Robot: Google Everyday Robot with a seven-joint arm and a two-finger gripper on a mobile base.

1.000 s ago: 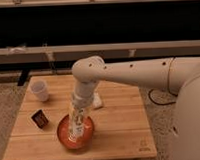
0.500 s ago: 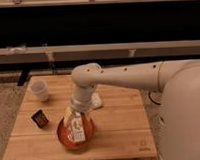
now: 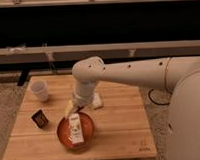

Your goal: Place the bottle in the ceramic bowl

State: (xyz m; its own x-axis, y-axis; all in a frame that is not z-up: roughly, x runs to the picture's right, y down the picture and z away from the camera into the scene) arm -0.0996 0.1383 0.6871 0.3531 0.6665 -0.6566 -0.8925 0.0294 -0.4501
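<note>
The bottle (image 3: 75,130), slim and whitish with a pale label, lies inside the orange-brown ceramic bowl (image 3: 63,132) at the front middle of the wooden table. Its top end points toward the arm. My gripper (image 3: 76,109) hangs from the white arm right above the bowl's far rim, at the bottle's top end. I cannot tell whether it is touching the bottle.
A white cup (image 3: 40,90) stands at the table's back left. A small dark block (image 3: 40,118) lies left of the bowl. A small white rounded block (image 3: 97,101) sits behind the bowl, beside the arm. A dark shelf runs behind the table (image 3: 115,125).
The bottle has gone from upright over the bowl to lying down inside it. The gripper has barely moved.
</note>
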